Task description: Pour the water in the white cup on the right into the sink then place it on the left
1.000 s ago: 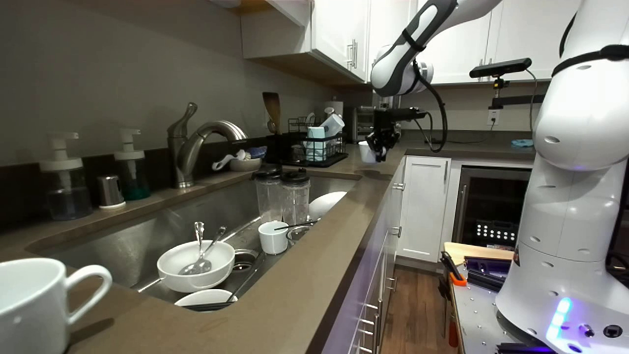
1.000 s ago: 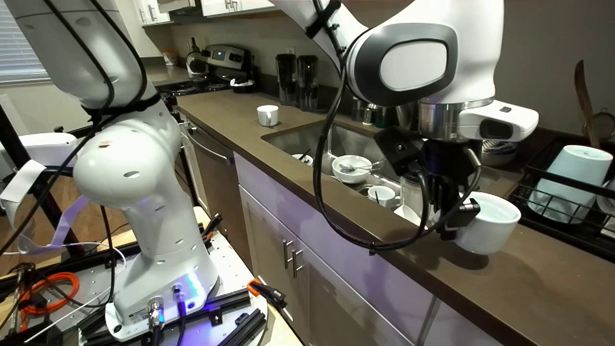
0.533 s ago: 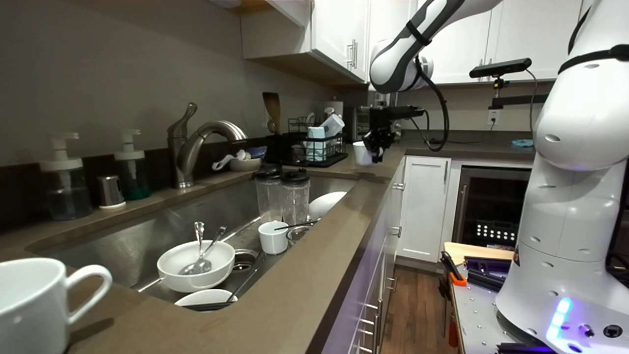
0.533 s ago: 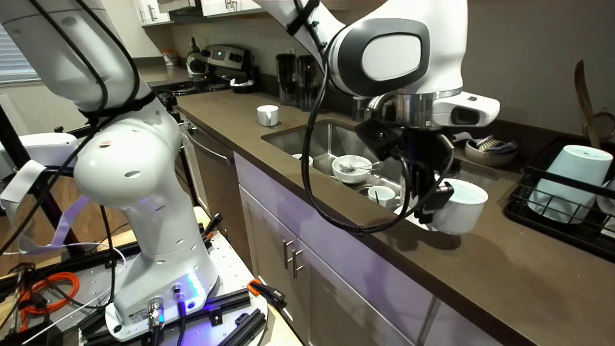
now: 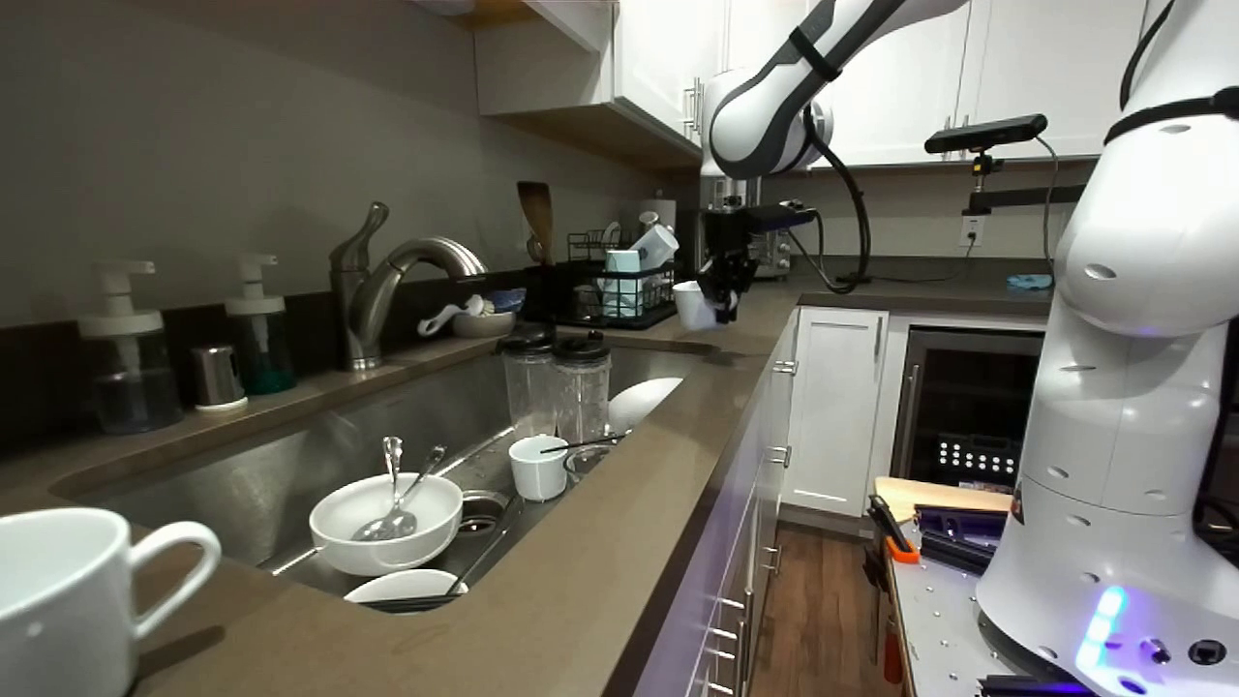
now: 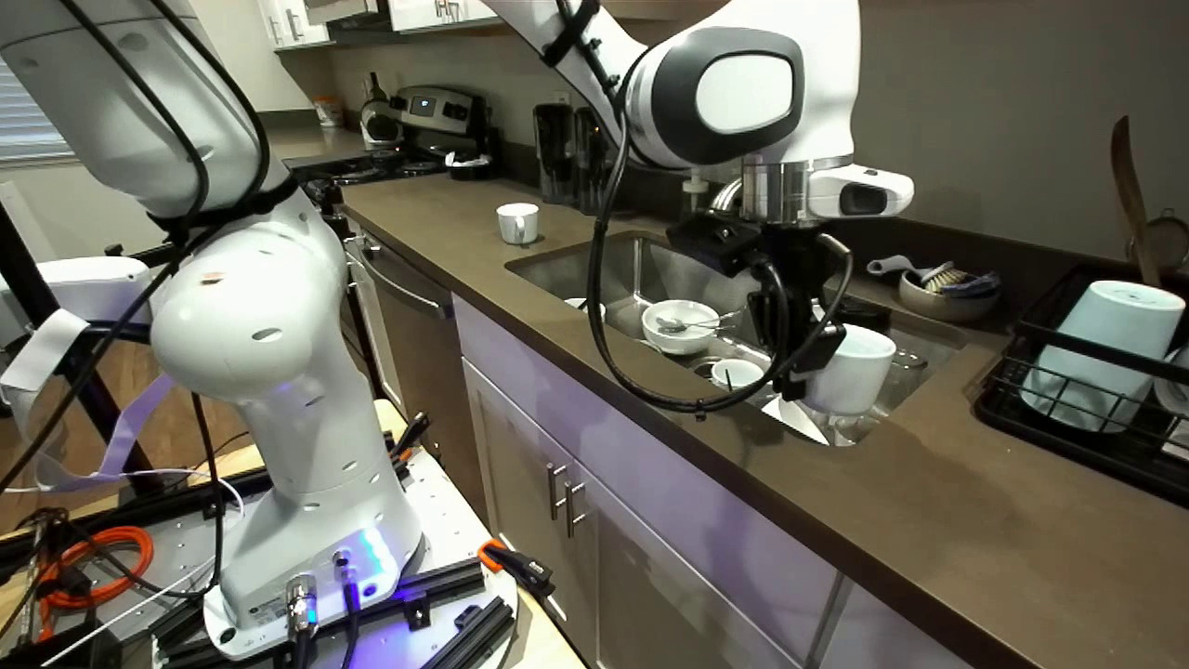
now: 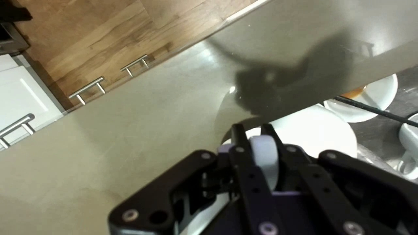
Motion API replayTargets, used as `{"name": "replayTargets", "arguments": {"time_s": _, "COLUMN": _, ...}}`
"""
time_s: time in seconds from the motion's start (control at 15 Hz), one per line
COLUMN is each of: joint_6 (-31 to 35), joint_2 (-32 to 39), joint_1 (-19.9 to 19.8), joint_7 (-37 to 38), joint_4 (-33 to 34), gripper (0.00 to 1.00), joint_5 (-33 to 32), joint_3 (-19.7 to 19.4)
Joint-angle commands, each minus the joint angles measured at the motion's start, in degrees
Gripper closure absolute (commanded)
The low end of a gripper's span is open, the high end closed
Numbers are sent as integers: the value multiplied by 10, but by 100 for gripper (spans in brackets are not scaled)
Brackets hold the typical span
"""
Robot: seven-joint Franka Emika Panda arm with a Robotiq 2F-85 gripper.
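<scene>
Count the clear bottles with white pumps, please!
2, behind the long steel sink: one bottle nearer the curved silver faucet, another bottle farther away. Others may be hidden.

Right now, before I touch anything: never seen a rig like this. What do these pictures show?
This is one robot arm working at a brown kitchen counter. Two pictures are taken from outside it, at different places; the third is from its wrist, looking down past the fingers.

Those are closed on a white cup, seemingly by its handle, holding it up off the counter. Whether there is water inside is hard to tell.

Set into the counter is a steel sink with dishes, including a white bowl and lidded clear containers. On the counter stand a loop-handled mug and a black dish rack.
</scene>
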Motion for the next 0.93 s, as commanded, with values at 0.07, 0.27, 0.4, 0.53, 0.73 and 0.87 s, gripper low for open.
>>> {"name": "replayTargets", "arguments": {"time_s": 0.07, "joint_6": -2, "joint_2": -17, "joint_1": 13, "joint_7": 11, "joint_4": -2, "gripper": 94, "joint_5": -47, "joint_3": 22}}
{"name": "replayTargets", "arguments": {"time_s": 0.27, "joint_6": -6, "joint_2": -16, "joint_1": 24, "joint_7": 16, "joint_4": -1, "gripper": 94, "joint_5": -55, "joint_3": 35}}
{"name": "replayTargets", "arguments": {"time_s": 0.4, "joint_6": -6, "joint_2": -14, "joint_1": 33, "joint_7": 20, "joint_4": 2, "gripper": 94, "joint_5": -53, "joint_3": 44}}
{"name": "replayTargets", "arguments": {"time_s": 0.53, "joint_6": -10, "joint_2": -11, "joint_1": 43, "joint_7": 20, "joint_4": 9, "gripper": 94, "joint_5": -47, "joint_3": 53}}
{"name": "replayTargets", "arguments": {"time_s": 0.73, "joint_6": -1, "joint_2": 3, "joint_1": 45, "joint_7": 5, "joint_4": 0, "gripper": 85, "joint_5": -36, "joint_3": 43}}
{"name": "replayTargets", "arguments": {"time_s": 0.87, "joint_6": -1, "joint_2": 7, "joint_1": 44, "joint_7": 5, "joint_4": -1, "gripper": 85, "joint_5": -36, "joint_3": 39}}
